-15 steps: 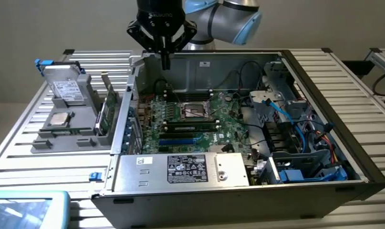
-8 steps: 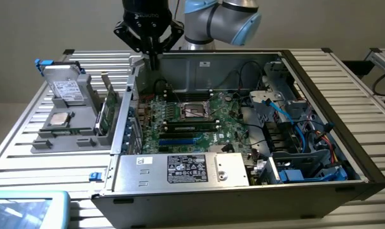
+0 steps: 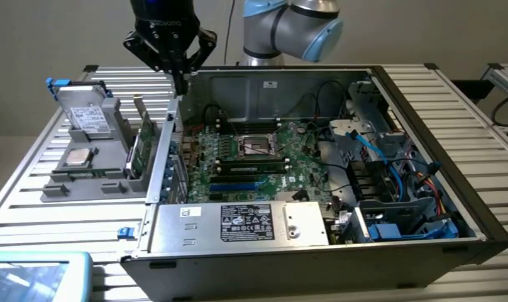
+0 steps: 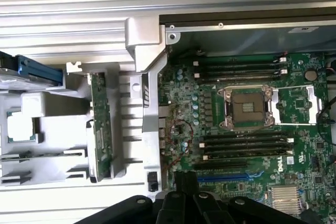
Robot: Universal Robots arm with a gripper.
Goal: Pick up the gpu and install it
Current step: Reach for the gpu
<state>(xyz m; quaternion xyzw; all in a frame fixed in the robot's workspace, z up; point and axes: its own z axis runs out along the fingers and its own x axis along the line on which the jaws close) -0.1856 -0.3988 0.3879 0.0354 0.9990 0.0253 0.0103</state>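
The gpu (image 3: 145, 146) stands on edge in a slot of the grey holder (image 3: 86, 189), just outside the computer case's wall on the exterior view's left. It is a thin green card (image 4: 100, 129) with a metal bracket at one end. My gripper (image 3: 180, 82) hangs above the case's rear corner, higher than the gpu and a little toward the exterior view's right of it. Its black fingers (image 4: 185, 184) are shut together with nothing between them. There is a clear gap between the gripper and the card.
The open case (image 3: 439, 126) holds a green motherboard (image 3: 271, 179) with a bare CPU socket (image 4: 247, 108), dark memory sticks (image 3: 254, 167), a power supply (image 3: 237, 223) and blue cables (image 3: 401, 160). The holder also carries a labelled hard drive (image 3: 90, 116) and a CPU chip (image 3: 78, 157).
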